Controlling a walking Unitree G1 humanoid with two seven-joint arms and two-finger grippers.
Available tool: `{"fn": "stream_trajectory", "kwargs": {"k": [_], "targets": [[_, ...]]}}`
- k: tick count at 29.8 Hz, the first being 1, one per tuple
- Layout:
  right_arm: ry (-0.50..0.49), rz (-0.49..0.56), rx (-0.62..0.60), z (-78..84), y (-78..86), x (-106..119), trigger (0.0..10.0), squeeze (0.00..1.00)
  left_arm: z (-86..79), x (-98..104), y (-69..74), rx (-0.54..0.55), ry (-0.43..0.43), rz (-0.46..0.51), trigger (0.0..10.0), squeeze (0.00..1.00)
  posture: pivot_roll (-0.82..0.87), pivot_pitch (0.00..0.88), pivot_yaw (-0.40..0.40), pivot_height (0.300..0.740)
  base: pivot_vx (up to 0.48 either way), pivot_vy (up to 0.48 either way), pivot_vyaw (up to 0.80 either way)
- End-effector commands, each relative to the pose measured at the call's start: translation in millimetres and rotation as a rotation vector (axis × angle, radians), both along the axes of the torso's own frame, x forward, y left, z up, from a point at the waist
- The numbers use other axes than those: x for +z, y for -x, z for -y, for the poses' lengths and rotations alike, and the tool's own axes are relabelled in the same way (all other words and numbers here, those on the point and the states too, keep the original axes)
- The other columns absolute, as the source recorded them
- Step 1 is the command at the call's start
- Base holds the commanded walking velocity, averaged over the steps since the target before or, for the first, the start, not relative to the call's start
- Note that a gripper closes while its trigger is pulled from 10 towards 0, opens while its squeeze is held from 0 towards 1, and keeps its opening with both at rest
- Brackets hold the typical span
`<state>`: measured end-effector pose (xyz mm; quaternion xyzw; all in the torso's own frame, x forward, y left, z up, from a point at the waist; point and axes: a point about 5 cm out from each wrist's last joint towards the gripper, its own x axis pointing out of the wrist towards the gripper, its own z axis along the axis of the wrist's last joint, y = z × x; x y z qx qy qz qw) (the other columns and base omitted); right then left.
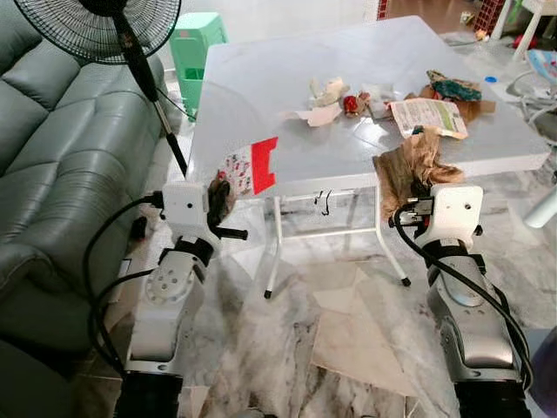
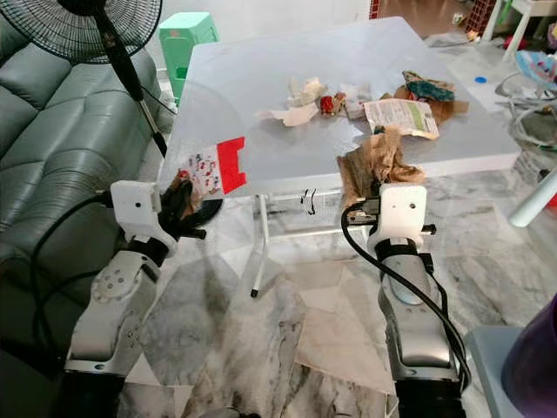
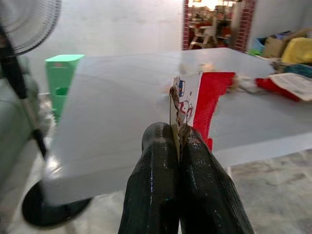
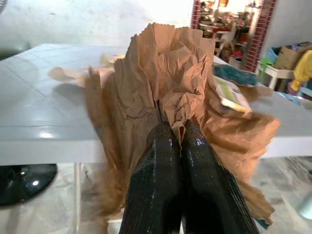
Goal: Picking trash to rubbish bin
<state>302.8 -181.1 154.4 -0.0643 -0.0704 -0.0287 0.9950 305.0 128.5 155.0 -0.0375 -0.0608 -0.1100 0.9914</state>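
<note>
table edge: paper bag in right gripper

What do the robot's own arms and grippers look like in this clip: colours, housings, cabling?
Both arms are silver metal segments with round joint covers, each ending in a boxy white wrist housing. Thick black cables loop from each housing down along the forearm. The left gripper and the right gripper each have two long, glossy black fingers with a finely ribbed surface, tapering to rounded tips. No markings can be made out.
</note>
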Motion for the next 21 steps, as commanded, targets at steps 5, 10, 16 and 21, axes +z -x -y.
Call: {"fn": "stream_trajectory", "kwargs": {"k": [5, 10, 16, 21], "targets": [[0.000, -0.005, -0.015, 2.6, -2.2, 1.2, 10.0, 0.00, 2.1, 5.3, -2.1, -0.016, 0.004, 0.025, 10.0, 0.00, -0.06, 0.072, 0.090, 0.740, 0.000, 0.000, -0.77], [0.016, 0.006, 0.002, -1.0, -4.9, 4.5, 10.0, 0.00, 4.2, 7.2, -2.5, -0.034, -0.011, 0.037, 10.0, 0.00, -0.06, 0.071, 0.083, 0.740, 0.000, 0.000, -0.77], [0.024, 0.013, 0.018, -3.6, -6.1, 6.6, 10.0, 0.00, 4.9, 7.2, -1.7, -0.040, -0.005, 0.041, 10.0, 0.00, -0.06, 0.070, 0.079, 0.740, 0.000, 0.000, -0.77], [0.026, 0.013, 0.019, -3.1, -5.6, 6.8, 10.0, 0.00, 7.6, 4.9, -0.3, -0.056, -0.006, 0.036, 10.0, 0.00, -0.07, 0.071, 0.078, 0.740, 0.169, 0.000, -0.77]]}}
